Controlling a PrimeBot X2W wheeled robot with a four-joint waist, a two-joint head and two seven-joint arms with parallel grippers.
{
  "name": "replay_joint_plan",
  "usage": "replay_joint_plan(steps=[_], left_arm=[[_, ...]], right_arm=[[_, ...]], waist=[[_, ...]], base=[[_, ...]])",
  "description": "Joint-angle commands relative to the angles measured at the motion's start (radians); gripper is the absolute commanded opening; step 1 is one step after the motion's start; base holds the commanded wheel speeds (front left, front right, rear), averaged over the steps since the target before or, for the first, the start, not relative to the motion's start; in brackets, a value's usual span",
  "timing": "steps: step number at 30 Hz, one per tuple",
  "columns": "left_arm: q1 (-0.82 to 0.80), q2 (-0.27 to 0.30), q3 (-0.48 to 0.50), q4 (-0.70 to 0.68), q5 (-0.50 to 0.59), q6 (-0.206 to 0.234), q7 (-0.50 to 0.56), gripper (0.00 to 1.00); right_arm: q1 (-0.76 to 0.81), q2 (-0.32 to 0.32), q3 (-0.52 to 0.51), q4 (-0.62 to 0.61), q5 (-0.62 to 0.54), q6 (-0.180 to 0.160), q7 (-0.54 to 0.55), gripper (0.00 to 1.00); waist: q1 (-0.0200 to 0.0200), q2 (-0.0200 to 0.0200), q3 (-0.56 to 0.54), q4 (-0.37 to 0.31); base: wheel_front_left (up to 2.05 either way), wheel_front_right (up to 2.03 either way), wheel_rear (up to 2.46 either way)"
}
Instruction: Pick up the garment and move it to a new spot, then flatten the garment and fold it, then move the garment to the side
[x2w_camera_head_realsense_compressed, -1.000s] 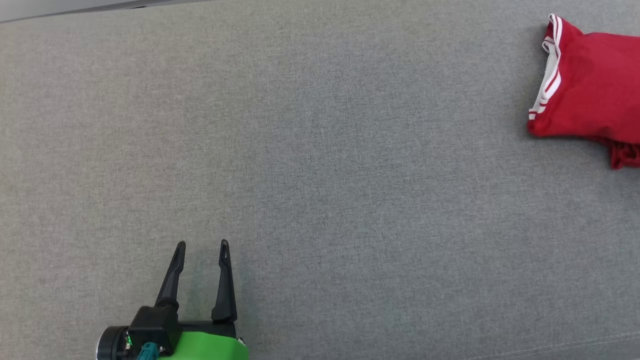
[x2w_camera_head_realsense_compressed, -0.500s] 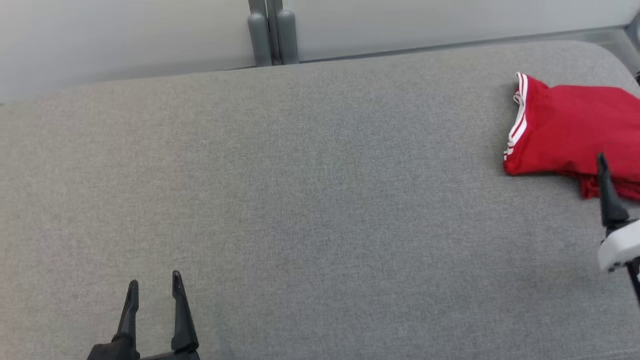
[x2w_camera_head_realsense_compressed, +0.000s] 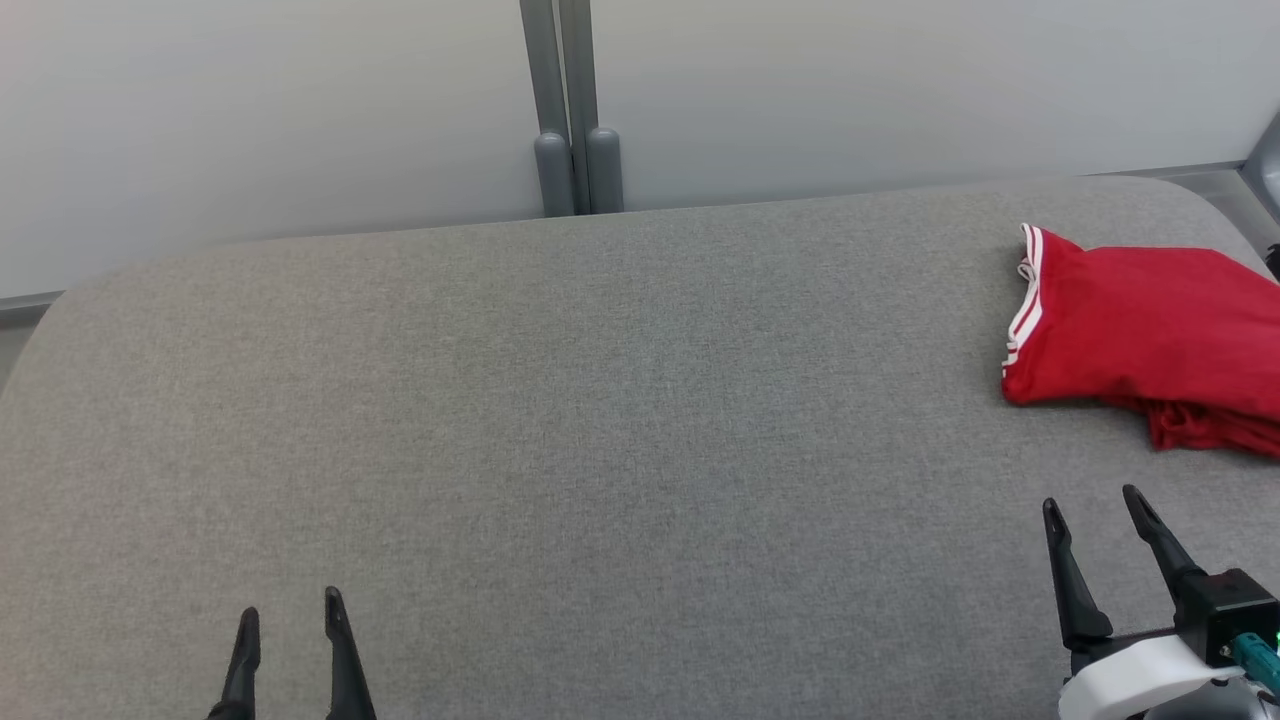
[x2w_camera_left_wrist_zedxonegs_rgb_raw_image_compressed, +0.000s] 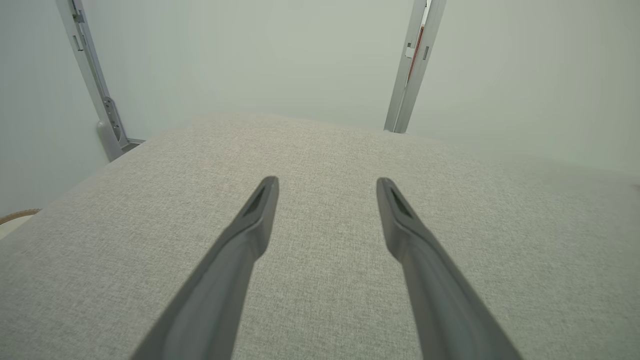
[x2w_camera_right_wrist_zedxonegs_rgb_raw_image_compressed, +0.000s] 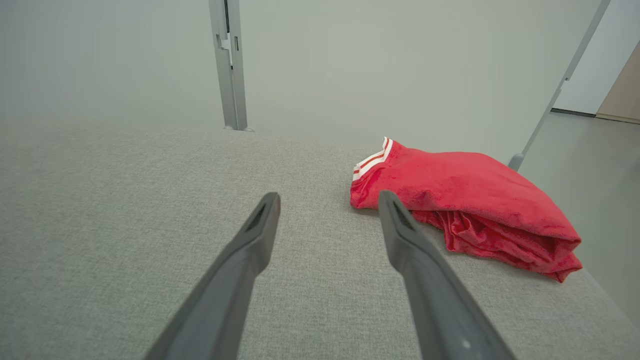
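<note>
Our left claw (x2w_camera_head_realsense_compressed: 290, 602) and right claw (x2w_camera_head_realsense_compressed: 1090, 498) hang open and empty over the table (x2w_camera_head_realsense_compressed: 600, 420), and the garment (x2w_camera_head_realsense_compressed: 1130, 330) lies folded at its right end, so we reckon it's placed and we just back away.

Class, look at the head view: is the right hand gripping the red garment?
No, the right hand hangs open above the bare grey cushion, apart from the folded red garment.
</note>
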Motion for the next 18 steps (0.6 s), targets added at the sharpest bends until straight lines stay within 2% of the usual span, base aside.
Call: replay_joint_plan(steps=[1, 2, 3, 7, 18], left_arm=[[0.012, 0.002, -0.004, 0.01, -0.013, -0.019, -0.002, 1.0], [0.01, 0.002, -0.012, 0.019, -0.012, -0.04, -0.002, 1.0], [0.002, 0.0, -0.013, 0.018, -0.009, -0.041, 0.0, 0.0], [0.004, -0.003, -0.019, 0.053, -0.01, -0.041, 0.005, 0.0], [-0.045, 0.009, -0.006, 0.072, -0.222, -0.069, 0.048, 0.0]], right_arm=[[0.011, 0.009, -0.001, 0.006, -0.008, -0.002, -0.003, 1.0], [0.016, 0.017, -0.007, 0.014, -0.008, -0.002, -0.003, 1.0], [0.005, 0.019, -0.004, 0.013, -0.005, 0.0, 0.0, 0.0], [0.008, 0.038, 0.001, 0.049, -0.004, 0.0, 0.005, 0.0], [-0.027, 0.054, -0.012, 0.058, 0.224, 0.0, 0.063, 0.0]], waist=[[0.0, 0.0, -0.003, 0.002], [0.0, 0.0, -0.004, 0.005], [0.0, 0.0, -0.003, 0.003], [0.0, 0.0, -0.004, 0.003], [0.0, 0.0, -0.003, 0.005]], base=[[0.0, 0.0, 0.0], [0.0, 0.0, 0.0], [0.0, 0.0, 0.0], [0.0, 0.0, 0.0], [0.0, 0.0, 0.0]])
